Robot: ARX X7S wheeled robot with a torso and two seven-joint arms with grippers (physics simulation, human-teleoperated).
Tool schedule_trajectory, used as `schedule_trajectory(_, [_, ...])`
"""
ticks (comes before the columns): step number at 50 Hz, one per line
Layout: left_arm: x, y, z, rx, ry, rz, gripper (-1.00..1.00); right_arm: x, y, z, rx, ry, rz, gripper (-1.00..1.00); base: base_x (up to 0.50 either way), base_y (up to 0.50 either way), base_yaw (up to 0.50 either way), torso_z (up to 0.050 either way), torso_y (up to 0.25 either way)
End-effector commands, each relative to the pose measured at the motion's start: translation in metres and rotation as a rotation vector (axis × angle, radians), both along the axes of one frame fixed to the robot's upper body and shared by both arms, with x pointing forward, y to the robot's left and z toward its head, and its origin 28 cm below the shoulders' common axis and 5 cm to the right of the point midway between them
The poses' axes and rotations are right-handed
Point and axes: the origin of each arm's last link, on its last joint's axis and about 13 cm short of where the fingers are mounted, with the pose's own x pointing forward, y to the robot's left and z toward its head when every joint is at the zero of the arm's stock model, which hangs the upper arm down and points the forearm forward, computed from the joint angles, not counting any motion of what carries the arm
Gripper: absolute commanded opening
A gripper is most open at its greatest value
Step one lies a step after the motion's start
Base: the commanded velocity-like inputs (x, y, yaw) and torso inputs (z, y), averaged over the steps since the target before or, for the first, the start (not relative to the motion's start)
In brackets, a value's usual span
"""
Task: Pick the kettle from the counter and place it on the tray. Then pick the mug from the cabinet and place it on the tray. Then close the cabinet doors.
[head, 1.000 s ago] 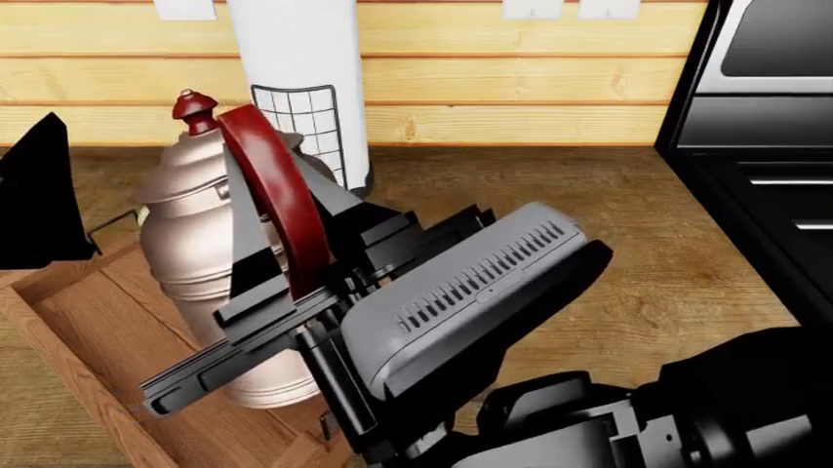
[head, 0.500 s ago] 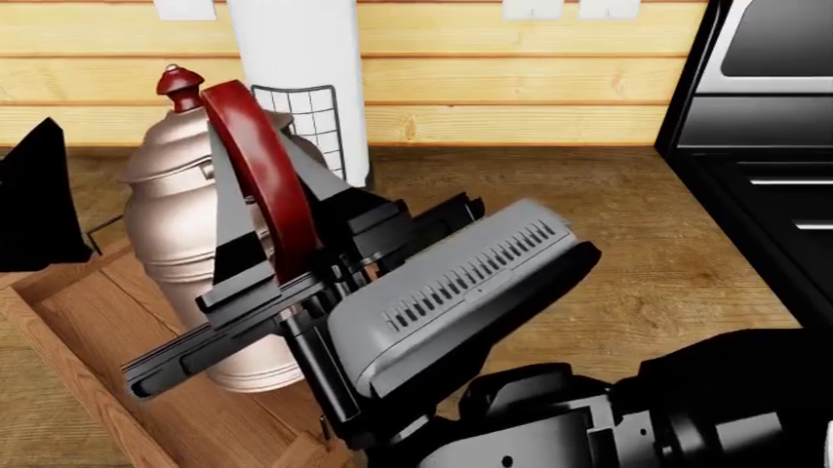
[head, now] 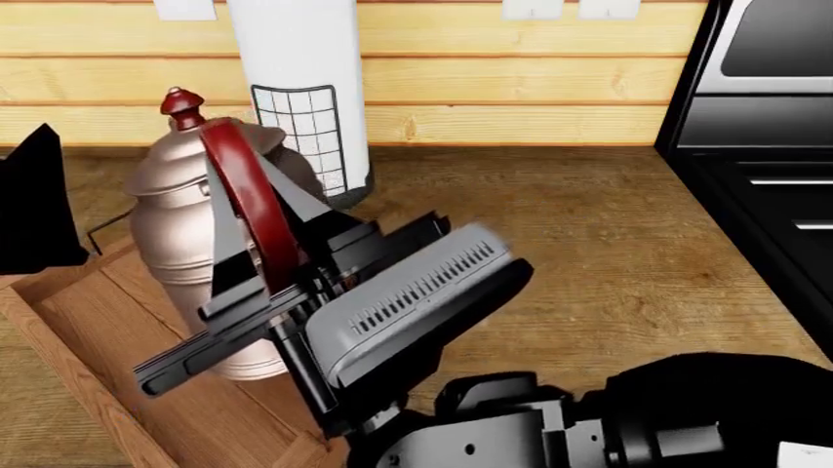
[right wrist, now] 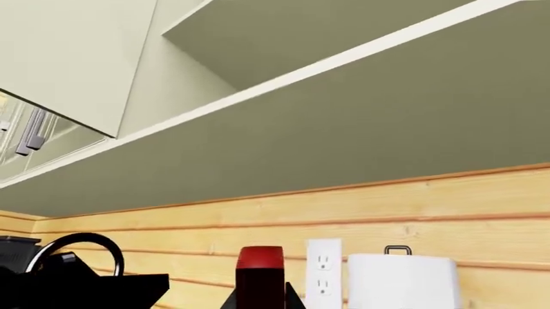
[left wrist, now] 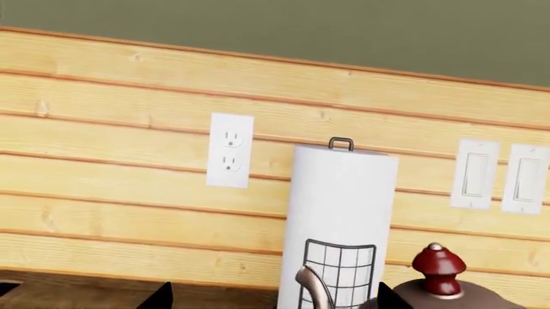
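Note:
The copper-pink kettle (head: 182, 229) leans a little over the right end of the wooden tray (head: 72, 327), its base low above the tray floor; I cannot tell if it touches. My right gripper (head: 267, 278) is shut on the kettle's dark red handle (right wrist: 259, 273). My left gripper (left wrist: 273, 300) is open with nothing between its fingers, and the kettle's spout (left wrist: 313, 290) and red knob (left wrist: 438, 264) lie beyond it. In the head view it shows as a black shape (head: 33, 200) at the left edge. Overhead are the cabinet (right wrist: 344, 122) and an open cabinet door (right wrist: 69, 51). The mug is out of view.
A white paper roll (head: 297, 68) in a black wire holder stands right behind the kettle against the plank wall. The black stove (head: 768, 156) borders the wood counter (head: 599, 224) on the right. Wall outlets (left wrist: 230, 149) and switches (left wrist: 477, 174) sit above the counter.
My right arm has carried the kettle left, farther over the tray. It rose first, then sank a little, and the arm has pushed out away from me.

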Motion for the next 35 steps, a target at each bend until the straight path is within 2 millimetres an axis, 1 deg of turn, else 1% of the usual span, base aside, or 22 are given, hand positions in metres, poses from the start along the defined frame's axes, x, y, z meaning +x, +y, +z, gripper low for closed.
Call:
schedule_trajectory(1, [0.000,0.001,-0.002,-0.003,0.003,0.003,1.00,0.001,0.003,-0.009,-0.011,0.002,0.007,-1.00,0.00,0.00,0.00,0.000,0.000])
schedule_trajectory(13, [0.001,0.002,-0.003,-0.005,0.005,0.006,1.00,0.002,0.001,-0.016,-0.018,0.016,-0.002,-1.00,0.00,0.00,0.00,0.000,0.000])
schedule_trajectory(21, [0.001,0.002,-0.003,-0.005,0.006,0.008,1.00,-0.001,-0.008,-0.023,-0.046,0.062,-0.020,-1.00,0.00,0.00,0.00,0.000,0.000])
schedule_trajectory(22, [0.001,0.002,-0.003,-0.005,0.006,0.008,1.00,-0.002,-0.009,-0.023,-0.052,0.069,-0.022,1.00,0.00,0.00,0.00,0.000,0.000])
schedule_trajectory(27, [0.001,0.001,-0.002,-0.005,0.005,0.007,1.00,-0.007,-0.013,-0.026,-0.077,0.097,-0.027,1.00,0.00,0.00,0.00,0.000,0.000])
schedule_trajectory(35, [0.001,0.001,-0.002,-0.006,0.006,0.008,1.00,-0.016,-0.020,-0.024,-0.098,0.116,-0.022,1.00,0.00,0.00,0.00,0.001,0.000])
